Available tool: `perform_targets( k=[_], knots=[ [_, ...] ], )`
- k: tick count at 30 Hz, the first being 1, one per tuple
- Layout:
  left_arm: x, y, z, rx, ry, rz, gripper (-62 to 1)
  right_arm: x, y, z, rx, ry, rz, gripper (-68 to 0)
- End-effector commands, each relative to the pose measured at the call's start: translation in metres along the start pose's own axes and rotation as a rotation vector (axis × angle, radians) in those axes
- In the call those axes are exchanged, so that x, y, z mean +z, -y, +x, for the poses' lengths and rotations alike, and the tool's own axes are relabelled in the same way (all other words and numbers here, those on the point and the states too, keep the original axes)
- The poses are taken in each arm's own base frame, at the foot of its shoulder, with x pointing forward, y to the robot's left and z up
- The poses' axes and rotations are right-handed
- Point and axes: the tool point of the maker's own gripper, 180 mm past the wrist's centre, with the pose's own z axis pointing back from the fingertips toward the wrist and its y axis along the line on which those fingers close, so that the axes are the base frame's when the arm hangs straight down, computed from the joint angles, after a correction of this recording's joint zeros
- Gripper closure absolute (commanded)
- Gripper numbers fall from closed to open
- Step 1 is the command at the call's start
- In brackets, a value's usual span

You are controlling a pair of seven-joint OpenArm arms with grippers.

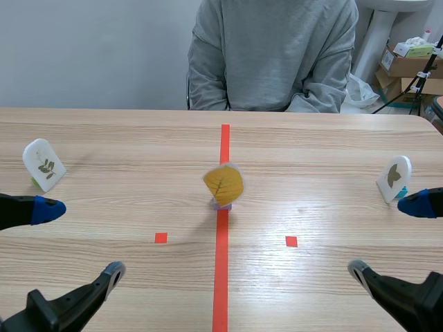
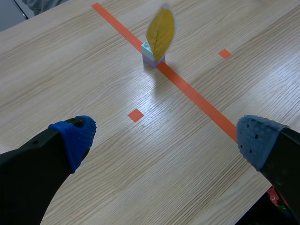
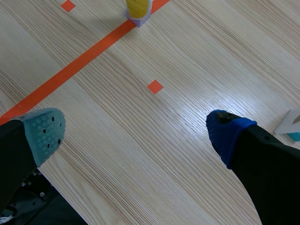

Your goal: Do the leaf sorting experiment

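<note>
Yellow leaf [image 1: 223, 184] stood on the centre tape line [image 1: 221, 277], with both grippers empty on either side of it.

At the left, a white sprig card [image 1: 43, 164] stood upright just beyond the left gripper [image 1: 82, 241], whose fingers [image 2: 75, 138] were spread wide on nothing. In the middle, the leaf was propped in a small pale block [image 1: 221, 204] on the counter [image 1: 311, 145], well ahead of both arms. At the right, the right gripper [image 1: 383, 235] had its fingers [image 3: 225, 131] apart too, close beside a white single-leaf card [image 1: 394, 177]. The leaf looked thin and tall on a tiny base, so a pinch on the blade could have bent it or pulled it from the block. A low sideways approach could have tipped the whole piece over. Carrying it to the wrong end was another risk, as was knocking down an end card when setting it beside one.
</note>
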Motion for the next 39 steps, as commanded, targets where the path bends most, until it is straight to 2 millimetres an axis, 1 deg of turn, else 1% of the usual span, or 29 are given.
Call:
perform_targets(
  k=[1,3,5,8,10,12,18,20,23,26,28,32,34,37,39],
  knots=[
    [-0.001,0.0,0.011,-0.001,0.038,0.004,-62.3,0.0,0.0,0.004,0.006,0.014,0.01,-62.1],
    [-0.001,0.0,0.011,-0.001,0.038,0.004,-62.3,0.0,0.001,0.004,0.006,0.014,0.009,-62.1],
    [-0.001,0.0,0.012,-0.001,0.038,0.004,-62.3,-0.001,0.005,0.006,0.02,0.015,0.002,-62.1],
    [-0.001,0.0,0.012,-0.001,0.038,0.004,-62.3,-0.005,0.014,0.012,0.077,-0.003,-0.001,-62.1],
    [-0.001,0.0,0.011,-0.001,0.038,0.004,-62.3,-0.009,0.017,0.017,0.127,-0.015,0.019,-62.1],
    [-0.001,0.0,0.011,-0.001,0.038,0.004,-62.3,-0.013,0.015,0.022,0.184,-0.021,0.057,-62.1],
    [-0.001,-0.001,0.01,-0.014,0.029,0.017,-62.3,-0.031,0.001,0.036,0.344,-0.03,0.193,-62.1],
    [-0.002,-0.001,0.003,-0.036,-0.005,0.024,-62.3,-0.041,0.005,0.039,0.35,-0.026,0.184,-62.1],
    [-0.001,-0.004,-0.007,-0.051,-0.06,0.043,-62.3,-0.059,0.008,0.036,0.347,-0.03,0.205,-62.1],
    [0.001,-0.015,-0.01,-0.039,-0.078,0.091,-62.3,-0.077,0.012,0.033,0.339,-0.023,0.231,-62.1],
    [0.004,-0.024,-0.009,-0.032,-0.076,0.133,-62.3,-0.088,0.02,0.034,0.346,-0.017,0.229,-62.1],
    [0.012,-0.046,-0.007,-0.027,-0.069,0.223,-62.3,-0.115,0.045,0.046,0.341,0.008,0.198,-62.2],
    [0.017,-0.057,-0.007,-0.029,-0.071,0.262,-62.3,-0.129,0.053,0.054,0.337,0.018,0.193,-62.2],
    [0.023,-0.069,-0.007,-0.031,-0.075,0.309,-62.3,-0.153,0.059,0.062,0.303,0.028,0.2,-62.2],
    [0.026,-0.073,-0.008,-0.031,-0.078,0.328,-62.3,-0.17,0.058,0.065,0.298,0.018,0.208,-62.2]
  ],
)
